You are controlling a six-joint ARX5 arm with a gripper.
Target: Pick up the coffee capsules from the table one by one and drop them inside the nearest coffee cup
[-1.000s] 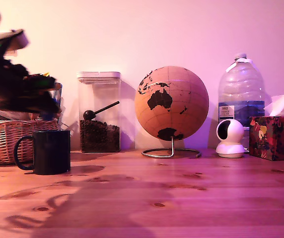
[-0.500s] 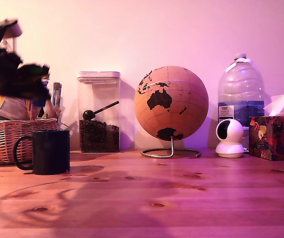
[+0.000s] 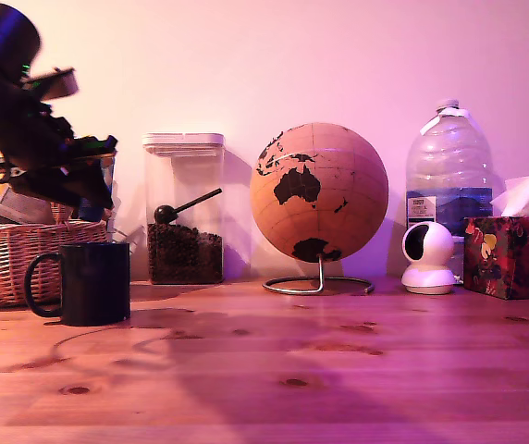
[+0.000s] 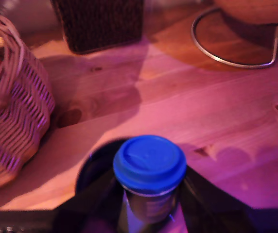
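1. Blue plastic lid up, the capsule (image 4: 149, 167) sits clamped between my gripper's (image 4: 148, 204) two dark fingers, which close on its lower body just under the rim.
2. Directly below the gripper lies the black mug (image 4: 93, 170), its dark mouth partly hidden behind the capsule; in the exterior view the blurred gripper (image 3: 84, 180) hangs just above the mug (image 3: 87, 282).
3. I judge the capsule light, stiff but thin-walled and rather slick, so a gentle side grip beneath the flange suits it.
4. Beside the gripper stands the wicker basket (image 4: 12, 111) on the pine table (image 4: 217, 111).
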